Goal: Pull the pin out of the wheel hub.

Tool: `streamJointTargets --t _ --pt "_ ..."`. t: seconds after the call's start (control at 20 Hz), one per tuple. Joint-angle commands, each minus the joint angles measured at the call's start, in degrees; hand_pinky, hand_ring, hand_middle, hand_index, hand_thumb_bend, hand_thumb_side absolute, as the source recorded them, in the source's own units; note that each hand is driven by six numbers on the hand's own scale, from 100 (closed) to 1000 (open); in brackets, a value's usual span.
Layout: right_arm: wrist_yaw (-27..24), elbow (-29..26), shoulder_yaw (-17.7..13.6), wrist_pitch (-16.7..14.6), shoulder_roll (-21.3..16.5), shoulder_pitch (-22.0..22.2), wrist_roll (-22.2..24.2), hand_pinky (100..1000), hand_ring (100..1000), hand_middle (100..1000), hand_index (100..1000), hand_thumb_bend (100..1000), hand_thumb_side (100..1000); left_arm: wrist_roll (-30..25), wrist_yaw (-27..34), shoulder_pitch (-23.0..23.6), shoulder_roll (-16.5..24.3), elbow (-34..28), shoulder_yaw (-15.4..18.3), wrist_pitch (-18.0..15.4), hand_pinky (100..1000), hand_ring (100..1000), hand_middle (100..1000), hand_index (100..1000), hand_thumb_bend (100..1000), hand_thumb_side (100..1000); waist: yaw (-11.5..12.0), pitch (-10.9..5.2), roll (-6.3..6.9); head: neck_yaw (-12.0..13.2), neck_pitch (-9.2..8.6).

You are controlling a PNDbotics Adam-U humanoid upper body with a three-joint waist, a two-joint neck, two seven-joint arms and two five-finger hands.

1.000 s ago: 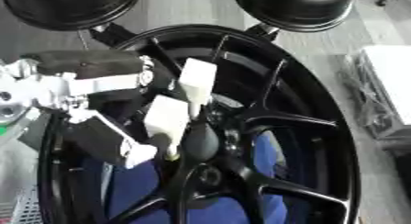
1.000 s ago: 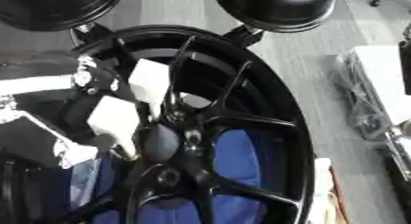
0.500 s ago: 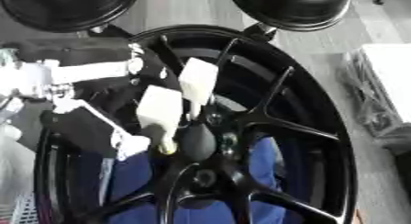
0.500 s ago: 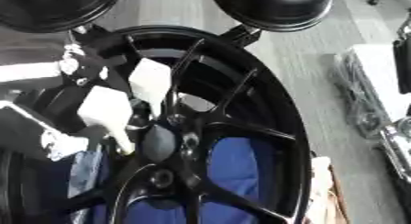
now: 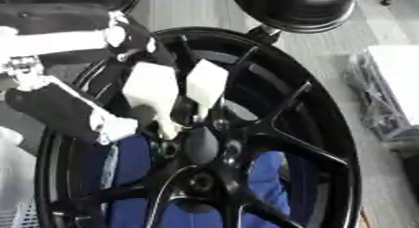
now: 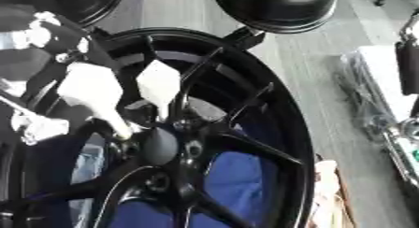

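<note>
Pin (image 5: 168, 129) only a pale sliver, just left of the hub cap (image 5: 200, 145) at the centre of the black wheel hub (image 5: 327, 143), pinched under white-tipped fingers (image 5: 151, 89) of the left hand (image 5: 123, 82), which is closed around it. Thumb (image 5: 114, 128) lower left. Right hand partly visible at the far right. Blue cloth (image 6: 233, 180) under spokes; two black round objects (image 5: 299, 7) beyond the rim.

Black-and-silver left hand (image 5: 98, 101), blocky white pin head
</note>
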Motion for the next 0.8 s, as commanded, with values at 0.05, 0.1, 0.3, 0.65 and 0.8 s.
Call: streamJointTargets --t 0.05,0.1,0.3,0.65,0.8 --pt "0.6 -1.0 -0.7 1.1 -1.9 0.0 -1.0 494 621 694 549 100 549 2.5 2.2 -0.6 2.8 -0.5 3.5 -0.5 532 245 193 412 100 198 0.2 -2.05 0.08 -0.4 0.33" --pt "0.6 -1.0 -0.8 1.1 -2.0 0.1 -1.0 494 621 694 549 100 549 3.3 2.8 -0.4 3.3 -0.5 4.4 -0.4 531 242 190 409 100 199 0.3 -2.10 0.09 -0.5 0.38" --pt "0.7 -1.0 -0.9 1.1 -1.9 0.2 -1.0 494 622 694 549 100 550 6.8 4.9 0.7 5.3 -0.5 7.7 -0.2 529 238 185 407 100 199 0.9 -2.31 0.03 -0.6 0.40" --pt "1.2 -1.0 -1.6 1.8 -2.4 0.7 -1.0 497 624 695 551 100 538 16.2 6.7 6.5 11.5 -0.5 16.7 4.1 522 227 176 403 100 213 1.7 -2.50 -0.50 -1.0 0.50" --pt "1.5 -1.0 -2.2 2.1 -2.6 0.8 -1.0 499 625 696 552 100 532 22.2 7.4 10.8 14.3 0.4 21.6 7.9 519 224 173 402 100 225 2.0 -2.54 -0.73 -1.0 0.48"
